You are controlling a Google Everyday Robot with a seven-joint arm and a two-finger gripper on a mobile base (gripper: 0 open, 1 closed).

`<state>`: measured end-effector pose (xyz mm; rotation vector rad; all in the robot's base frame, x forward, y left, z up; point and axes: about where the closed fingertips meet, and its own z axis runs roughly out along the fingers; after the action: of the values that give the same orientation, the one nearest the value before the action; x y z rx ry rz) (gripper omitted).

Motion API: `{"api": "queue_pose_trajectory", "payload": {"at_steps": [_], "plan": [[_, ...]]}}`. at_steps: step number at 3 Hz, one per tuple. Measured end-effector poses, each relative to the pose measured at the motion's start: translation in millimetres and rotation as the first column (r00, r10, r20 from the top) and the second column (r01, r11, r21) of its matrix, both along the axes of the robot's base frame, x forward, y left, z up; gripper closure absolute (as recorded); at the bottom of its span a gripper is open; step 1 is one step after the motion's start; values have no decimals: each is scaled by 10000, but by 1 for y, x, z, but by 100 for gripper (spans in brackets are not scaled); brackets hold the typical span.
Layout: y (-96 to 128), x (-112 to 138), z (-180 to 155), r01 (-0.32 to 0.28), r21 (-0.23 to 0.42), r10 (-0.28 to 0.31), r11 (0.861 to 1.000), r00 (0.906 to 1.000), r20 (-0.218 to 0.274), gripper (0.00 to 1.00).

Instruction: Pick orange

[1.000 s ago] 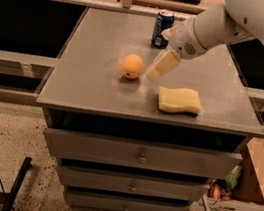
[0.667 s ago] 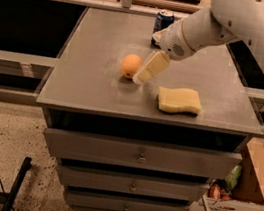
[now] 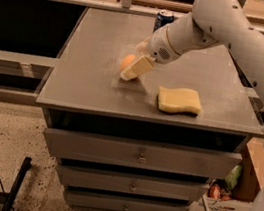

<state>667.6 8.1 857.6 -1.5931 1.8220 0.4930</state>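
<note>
Scanning front to back: yellow sponge (image 3: 179, 100) near front edge, right of centre. Mid-table, gripper (image 3: 131, 70) at orange (image 3: 127, 60), partly covering it; it is not yet holding; whether it is closing we cannot tell. Orange sits on tabletop (image 3: 90, 82); we judge grasp and lift remain. Soda can (image 3: 163, 17) at back edge.

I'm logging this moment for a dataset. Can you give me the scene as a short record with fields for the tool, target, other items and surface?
tool: two-finger tool, low over the tabletop, against the fruit's right side and partly covering it
target: small round orange fruit, on the table, left of centre
sponge: yellow wavy-edged sponge, lying flat to the right of the fruit, apart from it
can: blue soda can, upright at the far edge
surface: grey cabinet top, drawers below
</note>
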Motion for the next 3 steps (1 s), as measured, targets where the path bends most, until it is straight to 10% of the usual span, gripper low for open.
{"api": "queue_pose_trajectory", "payload": {"at_steps": [3], "plan": [[-2,-2,18,-11,297,10,9996,10000,39,99]]}}
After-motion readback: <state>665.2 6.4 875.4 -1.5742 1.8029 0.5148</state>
